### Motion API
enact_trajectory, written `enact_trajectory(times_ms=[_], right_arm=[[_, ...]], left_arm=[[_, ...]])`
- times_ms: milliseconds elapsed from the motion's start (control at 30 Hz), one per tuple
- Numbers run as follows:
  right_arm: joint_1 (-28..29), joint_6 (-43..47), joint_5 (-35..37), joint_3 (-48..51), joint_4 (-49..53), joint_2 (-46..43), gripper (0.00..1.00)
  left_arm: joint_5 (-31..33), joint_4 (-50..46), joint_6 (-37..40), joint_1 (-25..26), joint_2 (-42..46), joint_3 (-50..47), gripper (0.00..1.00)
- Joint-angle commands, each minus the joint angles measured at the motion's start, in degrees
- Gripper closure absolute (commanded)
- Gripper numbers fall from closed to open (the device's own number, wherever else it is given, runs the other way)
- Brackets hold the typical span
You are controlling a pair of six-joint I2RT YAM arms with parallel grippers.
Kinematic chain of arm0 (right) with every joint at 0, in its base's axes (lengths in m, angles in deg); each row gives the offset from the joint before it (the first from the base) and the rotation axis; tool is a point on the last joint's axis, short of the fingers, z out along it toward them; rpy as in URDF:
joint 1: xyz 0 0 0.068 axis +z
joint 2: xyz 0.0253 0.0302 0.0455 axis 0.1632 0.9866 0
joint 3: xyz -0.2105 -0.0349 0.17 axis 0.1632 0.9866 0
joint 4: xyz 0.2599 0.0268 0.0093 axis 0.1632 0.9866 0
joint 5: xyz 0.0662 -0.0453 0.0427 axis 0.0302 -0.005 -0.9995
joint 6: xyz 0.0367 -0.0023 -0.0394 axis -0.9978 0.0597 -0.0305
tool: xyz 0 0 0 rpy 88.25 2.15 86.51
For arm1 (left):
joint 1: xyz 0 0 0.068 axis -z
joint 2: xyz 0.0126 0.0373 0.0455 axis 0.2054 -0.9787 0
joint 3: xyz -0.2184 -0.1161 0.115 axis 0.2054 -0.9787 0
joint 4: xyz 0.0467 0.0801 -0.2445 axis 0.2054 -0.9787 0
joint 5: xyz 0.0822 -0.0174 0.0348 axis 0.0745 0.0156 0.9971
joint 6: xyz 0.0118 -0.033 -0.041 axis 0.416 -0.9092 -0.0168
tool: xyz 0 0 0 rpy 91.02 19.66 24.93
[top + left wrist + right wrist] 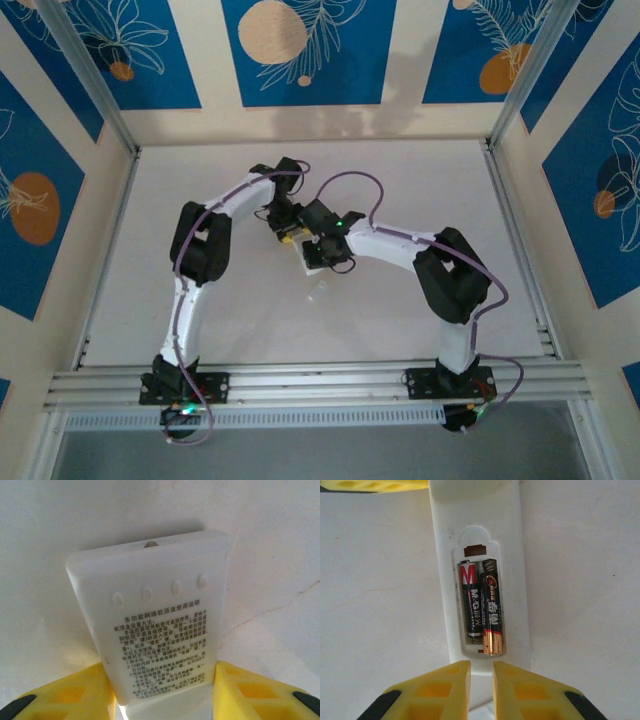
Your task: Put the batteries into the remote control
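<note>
Left claw [165,695] grips the smooth white remote [155,620]; right claw [481,687] nearly closed (seemingly empty).

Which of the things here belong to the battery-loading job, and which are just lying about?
Job: remote control; black battery and black-and-gold battery, both in its open compartment.
Lying about: small white piece on the table, too small to identify.

From above, both tools hide most of the remote control [312,262], and in the left wrist view its lower end is cut off behind the yellow fingers [75,692]
</note>
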Motion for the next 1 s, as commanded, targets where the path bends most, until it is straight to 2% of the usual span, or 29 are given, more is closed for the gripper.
enact_trajectory(times_ms=[0, 433, 967], right_arm=[[0.1, 0.7, 0.4, -0.5, 1.1, -1.3, 0.82], [-0.3, 2.5, 3.1, -2.5, 0.6, 1.6, 0.84], [-0.3, 3.2, 1.8, -4.3, 1.2, 4.6, 0.84]], left_arm=[[-0.9, -2.0, 0.3, 0.4, -0.2, 1.6, 0.54], [-1.4, -2.0, 0.6, 0.5, 0.2, 1.6, 0.55], [-1.7, -1.9, 0.5, 0.4, 0.7, 1.8, 0.55]])
